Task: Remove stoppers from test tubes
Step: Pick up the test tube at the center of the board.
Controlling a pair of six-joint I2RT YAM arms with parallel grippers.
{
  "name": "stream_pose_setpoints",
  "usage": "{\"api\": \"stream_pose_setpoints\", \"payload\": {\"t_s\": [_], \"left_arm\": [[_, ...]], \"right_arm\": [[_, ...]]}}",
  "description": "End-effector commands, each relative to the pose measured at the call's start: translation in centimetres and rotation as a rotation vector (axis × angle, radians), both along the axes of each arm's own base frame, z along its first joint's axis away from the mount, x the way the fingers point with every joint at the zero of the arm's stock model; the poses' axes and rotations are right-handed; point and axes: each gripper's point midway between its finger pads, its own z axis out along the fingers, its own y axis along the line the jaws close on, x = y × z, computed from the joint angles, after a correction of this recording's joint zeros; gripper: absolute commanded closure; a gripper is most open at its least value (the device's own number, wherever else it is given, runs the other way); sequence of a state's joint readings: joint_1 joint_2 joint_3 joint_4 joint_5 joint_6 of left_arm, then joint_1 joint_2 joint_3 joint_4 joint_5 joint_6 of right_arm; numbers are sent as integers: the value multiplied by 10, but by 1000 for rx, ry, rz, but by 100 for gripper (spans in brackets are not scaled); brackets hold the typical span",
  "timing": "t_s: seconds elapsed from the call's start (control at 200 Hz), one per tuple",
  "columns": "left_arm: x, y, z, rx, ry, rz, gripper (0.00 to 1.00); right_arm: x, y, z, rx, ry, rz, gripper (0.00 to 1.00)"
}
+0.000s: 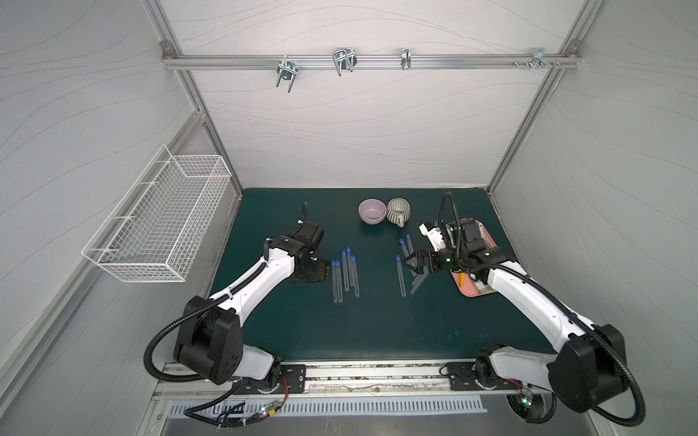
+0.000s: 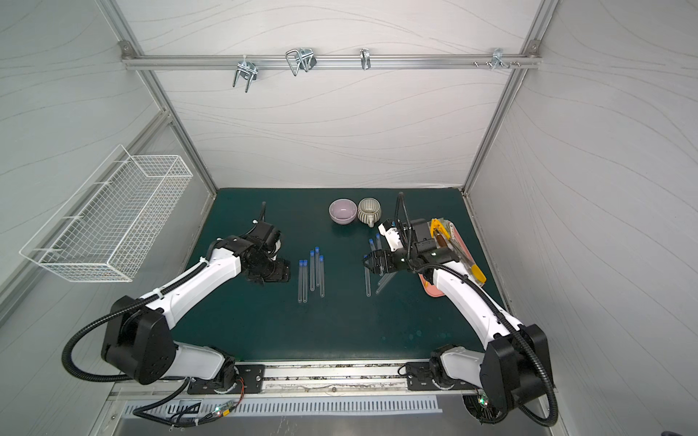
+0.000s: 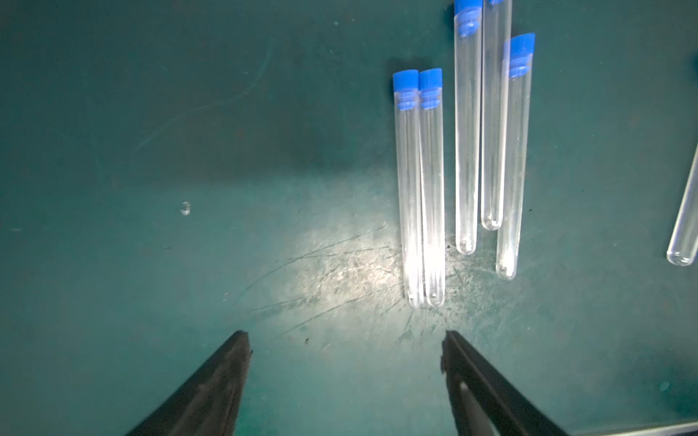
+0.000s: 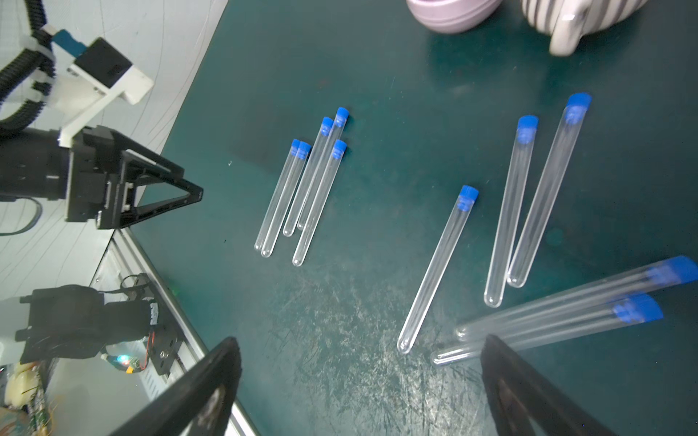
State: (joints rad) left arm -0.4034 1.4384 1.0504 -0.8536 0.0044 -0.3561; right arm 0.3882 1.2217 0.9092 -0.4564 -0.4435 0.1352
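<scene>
Metal rail (image 1: 377, 372) — scuffed green mat (image 1: 377, 328).

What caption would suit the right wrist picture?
Ten stoppered tubes lie on a green mat before the open right gripper.

Robot lab cell: aluminium frame (image 1: 362, 60), white panels (image 1: 340, 132), green mat (image 1: 359, 324).

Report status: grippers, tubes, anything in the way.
Left gripper open, empty. Right gripper open, empty. Ten tubes flat on mat, every blue stopper in. Bowl and mug stand clear behind.
</scene>
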Motion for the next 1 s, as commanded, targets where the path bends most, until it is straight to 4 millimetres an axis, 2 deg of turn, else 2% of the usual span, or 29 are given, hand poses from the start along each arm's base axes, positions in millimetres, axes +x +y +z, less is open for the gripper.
{"api": "stream_pose_setpoints", "payload": {"t_s": [0.0, 0.19, 0.405, 0.8, 0.996], "left_arm": [[11, -13, -4, -19, -19, 11, 20], [20, -25, -18, 19, -22, 9, 23], [25, -23, -40, 76, 19, 46, 28], [29, -34, -55, 90, 30, 42, 32], [29, -33, -64, 112, 40, 51, 34]], "right_arm": [[-4, 7, 4, 36, -3, 32, 2], [-1, 12, 7, 53, -15, 53, 3], [0, 11, 5, 46, -12, 63, 4], [3, 7, 9, 59, -17, 52, 4], [2, 4, 10, 59, -20, 46, 4]]}}
